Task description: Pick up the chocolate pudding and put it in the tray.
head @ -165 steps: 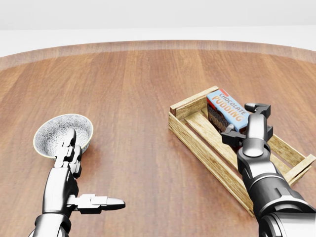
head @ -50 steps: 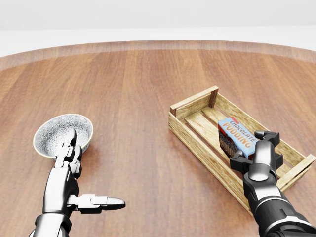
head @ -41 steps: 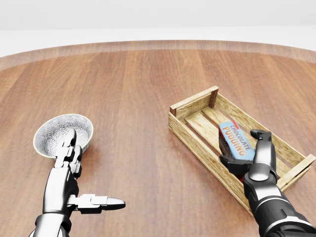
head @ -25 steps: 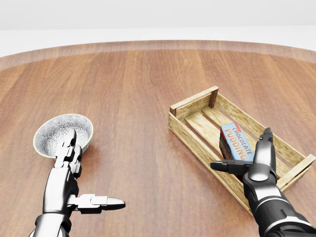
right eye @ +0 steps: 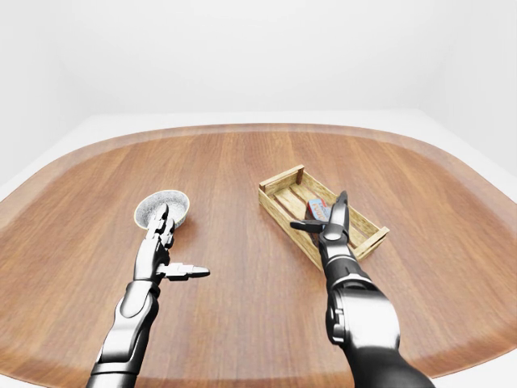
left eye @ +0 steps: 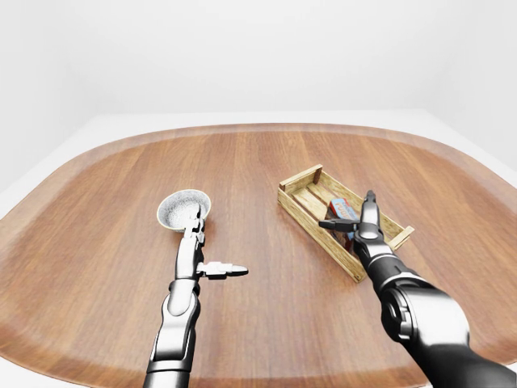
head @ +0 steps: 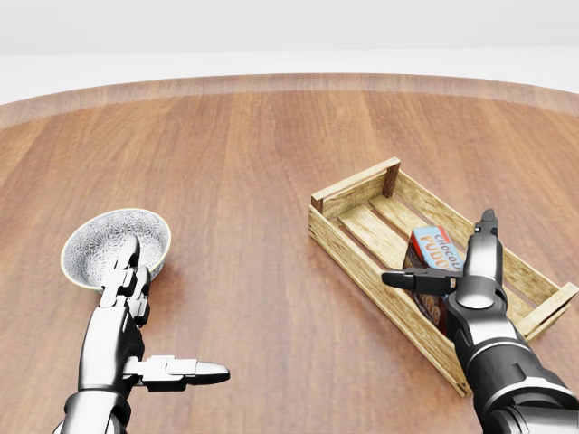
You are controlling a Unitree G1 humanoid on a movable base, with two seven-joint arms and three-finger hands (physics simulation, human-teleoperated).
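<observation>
The chocolate pudding box (head: 435, 251), blue top with brown sides, lies inside the wooden slatted tray (head: 355, 187) at the right of the head view, near the tray's middle. My right hand (head: 438, 248) is open just over the box: the thumb points left across the tray's near wall and the fingers (head: 485, 244) point up on the box's right. The fingers do not close on the box. My left hand (head: 172, 312) is open and empty at the lower left, with its fingers near the bowl's rim and its thumb out to the right.
A patterned grey-white bowl (head: 107, 239) stands on the round wooden table (head: 244, 163) at the left. The table's curved edge shows along the top of the head view and all round in the left-eye view (left eye: 97, 149).
My right hand lowered the pudding box into the tray, then opened and let it go. The box now rests in the tray. The left arm has not moved.
</observation>
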